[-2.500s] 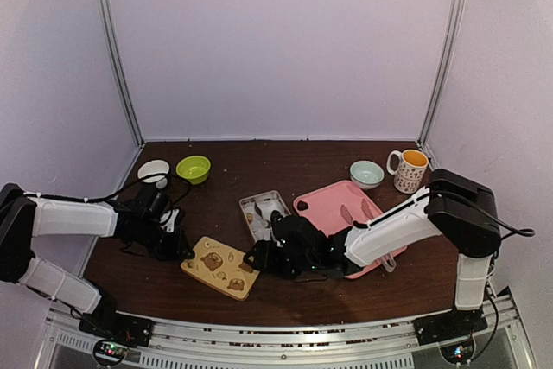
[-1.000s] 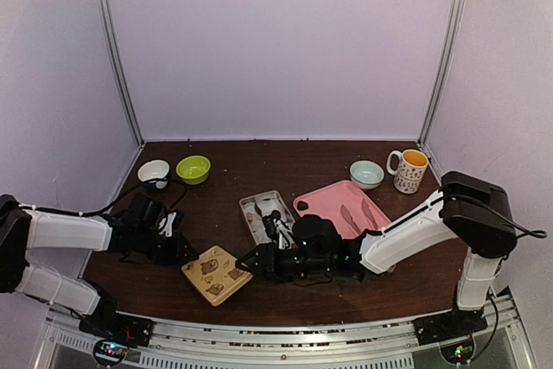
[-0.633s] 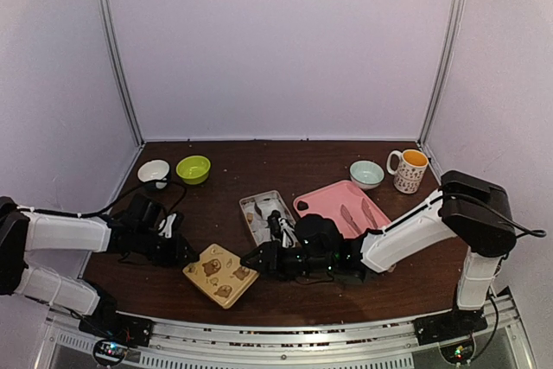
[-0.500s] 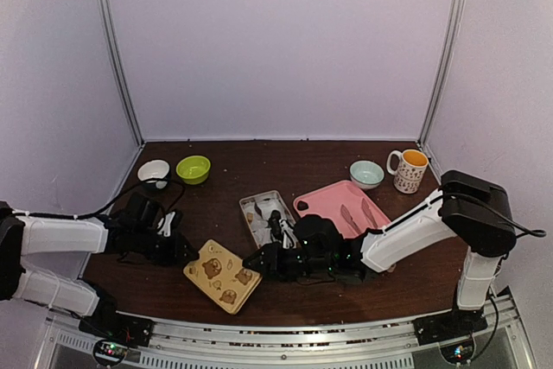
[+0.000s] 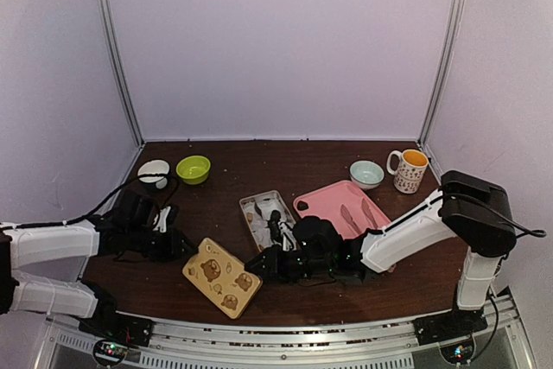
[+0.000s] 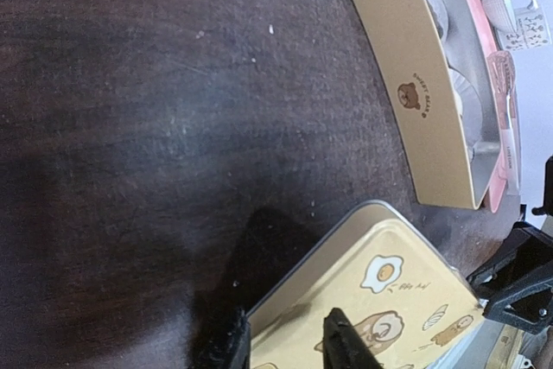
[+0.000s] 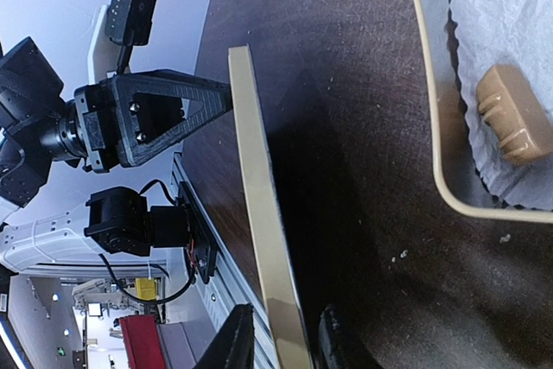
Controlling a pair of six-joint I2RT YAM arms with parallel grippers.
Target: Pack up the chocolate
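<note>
1. Between the two end effectors hangs the tan lid [image 6: 406, 295]. We see it printed face up with bear and egg drawings, one end at each of them. It is tilted off the dark worktop [image 5: 285, 157] and throws a shadow on the wood below.
2. Over to the left end effector [image 6: 287, 343]: its two black fingers [image 6: 232, 343] straddle the lid's near corner. One lies over the printed face and one outside the rim. We cannot tell whether they pinch the corner or only bracket it.
3. Now the right end effector [image 7: 281, 339], and from its wrist view we get the lid edge-on. It runs straight out from between the fingers [image 7: 233, 339] to the left end effector at the far end. A finger sits close on each side of the thin edge, but we cannot tell whether either touches it.
4. Just past the right end effector's tips and off to one side, we have the open tin [image 7: 432, 127], lined with crinkled white paper [image 7: 510, 32].
5. We spot the chocolate [image 7: 511, 127], a pale brown ridged lump, lying on that paper inside the tin. It is clear of both end effectors.
6. From the left end effector, the tin stands well apart across bare wood. Its tan side wall with a small bear print faces us.
7. Beyond the tin, on the side away from the left end effector, lies a pink tray [image 5: 324, 200].
</note>
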